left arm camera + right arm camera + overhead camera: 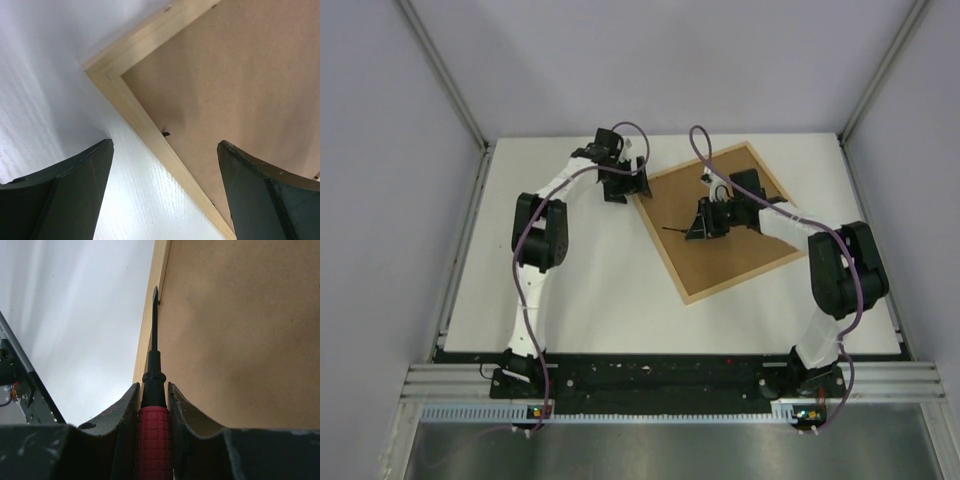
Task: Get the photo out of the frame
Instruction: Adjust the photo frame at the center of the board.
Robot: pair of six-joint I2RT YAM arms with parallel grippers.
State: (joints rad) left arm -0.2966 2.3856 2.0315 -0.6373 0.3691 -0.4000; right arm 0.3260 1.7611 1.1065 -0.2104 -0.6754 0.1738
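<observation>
At the bottom centre of the right wrist view, the right gripper (152, 390) is clamped on a screwdriver (153, 335). Its two dark fingers press the red ribbed handle from either side. The black shaft runs straight up the picture, and its flat tip hovers just short of the seam where the frame (161, 265) meets the brown backing board (240, 330). The pale wood rim stands just left of the tip, with the white table (580, 290) beyond it on the left. Seen from the top camera, the frame lies flat and turned at an angle in the upper right of the table, backing side up, so the photo is hidden. At its upper-left corner hangs the left gripper (165, 144), fingers wide apart and holding nothing. Between them in the left wrist view the wood rim runs diagonally, and a small dark clip (165, 133) sits at its inner edge
</observation>
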